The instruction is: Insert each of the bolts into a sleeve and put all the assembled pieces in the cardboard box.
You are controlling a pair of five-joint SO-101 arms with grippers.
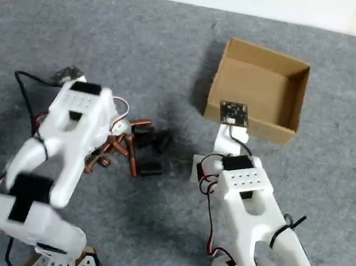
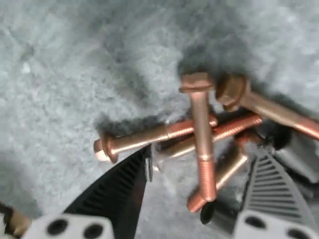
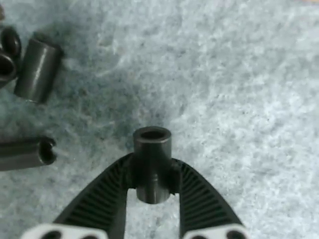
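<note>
The left gripper (image 2: pixel 204 152) hangs wide open over the bolts (image 2: pixel 201 124), ready to grab one; the right gripper (image 3: pixel 152 172) pinches a dark sleeve (image 3: pixel 152 147), hole facing out; the cardboard box (image 1: pixel 282 131) sits beyond.

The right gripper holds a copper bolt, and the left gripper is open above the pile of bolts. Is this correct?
Not quite: in the right wrist view the right gripper holds a black sleeve, not a bolt. The left gripper is open above the pile of bolts.
</note>
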